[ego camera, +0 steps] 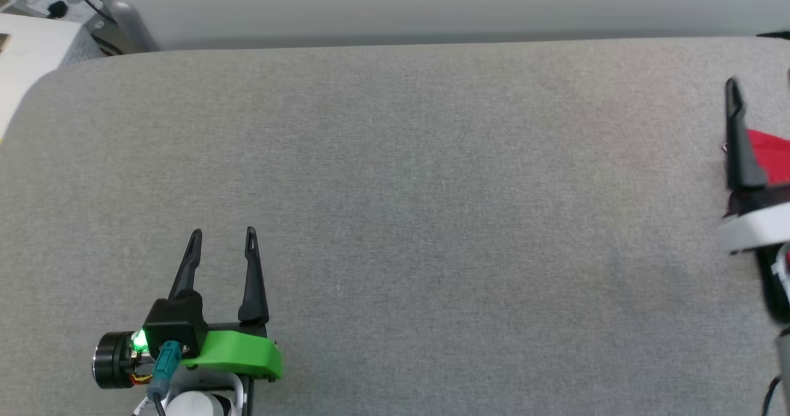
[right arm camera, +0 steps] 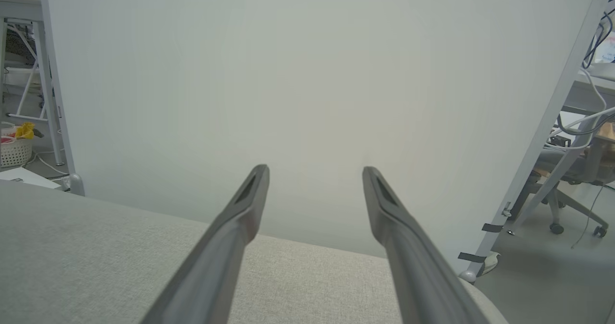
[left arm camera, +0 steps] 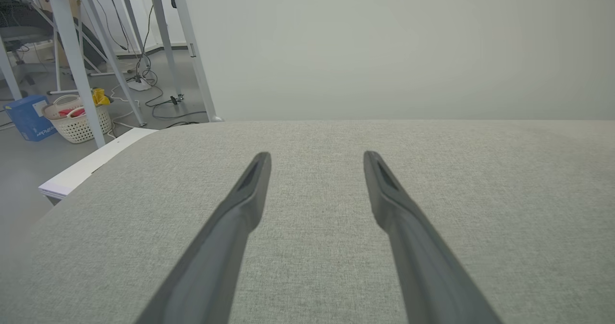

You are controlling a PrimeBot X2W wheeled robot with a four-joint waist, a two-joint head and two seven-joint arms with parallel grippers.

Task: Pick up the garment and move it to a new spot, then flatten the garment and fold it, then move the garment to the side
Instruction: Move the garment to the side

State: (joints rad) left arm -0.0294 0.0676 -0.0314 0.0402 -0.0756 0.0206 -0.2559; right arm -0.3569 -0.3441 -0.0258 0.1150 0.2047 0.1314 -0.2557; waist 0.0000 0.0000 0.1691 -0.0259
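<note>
Red cloth of the garment [ego camera: 773,153] shows as a small patch at the far right edge of the head view, over the grey cushioned surface [ego camera: 395,157], just right of one dark finger [ego camera: 735,132] of the right gripper [right arm camera: 314,170]; whether they touch cannot be told. That gripper's fingers stand spread with nothing between them, and the left gripper [ego camera: 223,234], likewise spread and empty, hovers well apart at lower left.
</note>
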